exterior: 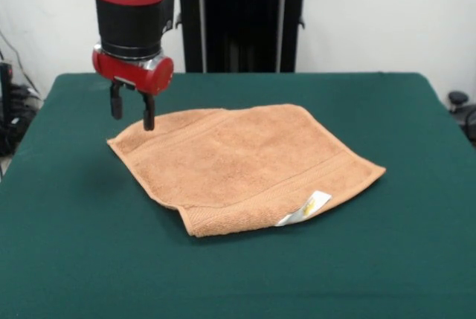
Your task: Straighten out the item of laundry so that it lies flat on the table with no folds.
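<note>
While the tool point(133, 110) hangs spread over the towel's point(245, 166) far left corner, the towel lies mid-bench point(67, 259), near edge doubled under by the label point(305, 207). Best pinch only the top layer, then draw it out slowly.

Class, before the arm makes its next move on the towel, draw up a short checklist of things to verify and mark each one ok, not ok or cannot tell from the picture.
1. Towel fully on the table: ok, no edge overhangs.
2. Towel flat with no folds: not ok, the near edge by the white label looks doubled over.
3. Gripper open and empty: ok, fingers apart, nothing held.
4. Gripper placed over a towel edge: ok, it hangs at the far left corner.
5. Fingertip touching the cloth: cannot tell from this view.
6. Room on the table to spread the towel: ok, green surface shows on every side.
</note>
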Robot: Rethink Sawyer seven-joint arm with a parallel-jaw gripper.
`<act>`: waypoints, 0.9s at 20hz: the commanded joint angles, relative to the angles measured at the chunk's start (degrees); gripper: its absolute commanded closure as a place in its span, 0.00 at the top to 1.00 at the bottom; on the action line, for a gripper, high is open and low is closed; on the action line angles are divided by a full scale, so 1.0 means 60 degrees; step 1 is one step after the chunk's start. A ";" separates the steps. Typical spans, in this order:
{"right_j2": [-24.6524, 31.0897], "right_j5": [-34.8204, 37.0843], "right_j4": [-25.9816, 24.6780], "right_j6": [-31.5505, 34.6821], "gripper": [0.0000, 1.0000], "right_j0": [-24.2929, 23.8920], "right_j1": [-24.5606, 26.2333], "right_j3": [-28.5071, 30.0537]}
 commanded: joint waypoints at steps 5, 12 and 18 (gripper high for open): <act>0.1024 0.0795 0.0085 -0.0642 1.00 0.0865 0.1001 -0.0219; 0.0721 0.0297 0.0172 0.0081 1.00 0.1370 0.1464 -0.0417; 0.0445 -0.0332 0.0279 0.0757 1.00 0.1830 0.1959 -0.0490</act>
